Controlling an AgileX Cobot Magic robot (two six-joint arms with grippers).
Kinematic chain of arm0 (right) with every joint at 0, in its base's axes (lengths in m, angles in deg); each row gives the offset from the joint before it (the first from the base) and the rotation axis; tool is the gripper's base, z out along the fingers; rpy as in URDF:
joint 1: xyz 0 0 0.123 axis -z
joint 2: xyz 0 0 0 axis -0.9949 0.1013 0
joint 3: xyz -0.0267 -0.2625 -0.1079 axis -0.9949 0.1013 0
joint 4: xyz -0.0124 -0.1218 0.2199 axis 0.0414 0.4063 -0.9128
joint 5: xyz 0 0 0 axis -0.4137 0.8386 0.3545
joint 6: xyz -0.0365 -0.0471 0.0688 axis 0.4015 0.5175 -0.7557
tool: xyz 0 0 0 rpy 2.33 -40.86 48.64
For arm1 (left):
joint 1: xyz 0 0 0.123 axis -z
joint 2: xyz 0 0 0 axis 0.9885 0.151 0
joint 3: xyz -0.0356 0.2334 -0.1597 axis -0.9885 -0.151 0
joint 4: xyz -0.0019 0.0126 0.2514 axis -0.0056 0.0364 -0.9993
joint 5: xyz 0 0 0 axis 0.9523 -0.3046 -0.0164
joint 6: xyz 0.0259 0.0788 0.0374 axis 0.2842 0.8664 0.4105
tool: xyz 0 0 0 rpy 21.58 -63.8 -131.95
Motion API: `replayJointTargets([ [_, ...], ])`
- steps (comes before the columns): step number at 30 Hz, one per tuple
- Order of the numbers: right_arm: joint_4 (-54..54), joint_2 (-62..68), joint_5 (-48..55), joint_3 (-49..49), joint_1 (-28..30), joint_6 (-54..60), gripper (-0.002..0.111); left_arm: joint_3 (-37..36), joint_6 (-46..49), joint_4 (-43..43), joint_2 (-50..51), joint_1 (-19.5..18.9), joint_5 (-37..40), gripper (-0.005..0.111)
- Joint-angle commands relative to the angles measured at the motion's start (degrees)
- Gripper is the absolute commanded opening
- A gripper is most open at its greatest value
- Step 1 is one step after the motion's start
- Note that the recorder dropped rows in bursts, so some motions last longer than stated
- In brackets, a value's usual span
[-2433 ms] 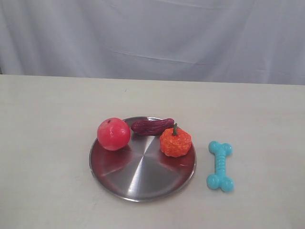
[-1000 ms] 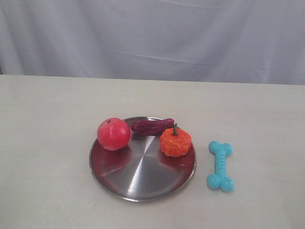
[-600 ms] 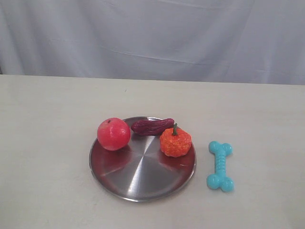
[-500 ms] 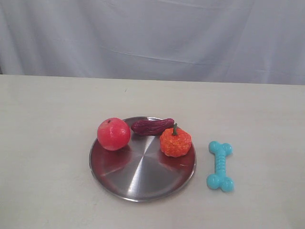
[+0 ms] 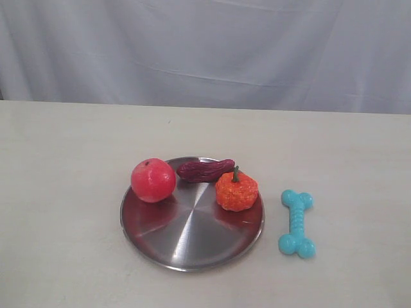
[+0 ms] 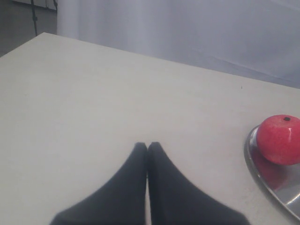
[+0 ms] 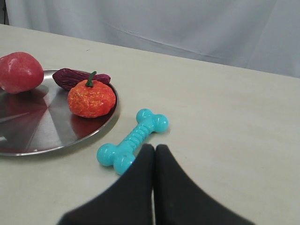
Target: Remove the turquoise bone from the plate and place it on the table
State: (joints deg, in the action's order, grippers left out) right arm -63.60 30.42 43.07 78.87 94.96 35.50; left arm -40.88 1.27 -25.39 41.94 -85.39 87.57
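The turquoise bone (image 5: 297, 223) (image 7: 133, 140) lies flat on the beige table (image 5: 77, 160), just right of the steel plate (image 5: 186, 240) (image 7: 37, 126) and clear of its rim. Neither arm shows in the exterior view. In the right wrist view my right gripper (image 7: 154, 147) is shut and empty, held high above the table, well back from the bone. My left gripper (image 6: 147, 144) is shut and empty over bare table, well left of the plate's rim (image 6: 253, 161).
On the plate sit a red apple (image 5: 153, 179) (image 6: 279, 139), a dark purple eggplant-like toy (image 5: 205, 169) and an orange pumpkin (image 5: 236, 190) (image 7: 91, 98). A pale cloth backdrop (image 5: 205, 51) hangs behind the table.
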Motion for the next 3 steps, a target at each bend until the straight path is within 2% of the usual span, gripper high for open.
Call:
replayJointTargets([
  [1,0.46,-0.39,-0.13,0.21,0.44,-0.31,0.000,-0.15,-0.11,0.19,-0.07,0.30,-0.31,0.000],
  [3,0.46,-0.39,-0.13,0.21,0.44,-0.31,0.000,-0.15,-0.11,0.19,-0.07,0.30,-0.31,0.000],
])
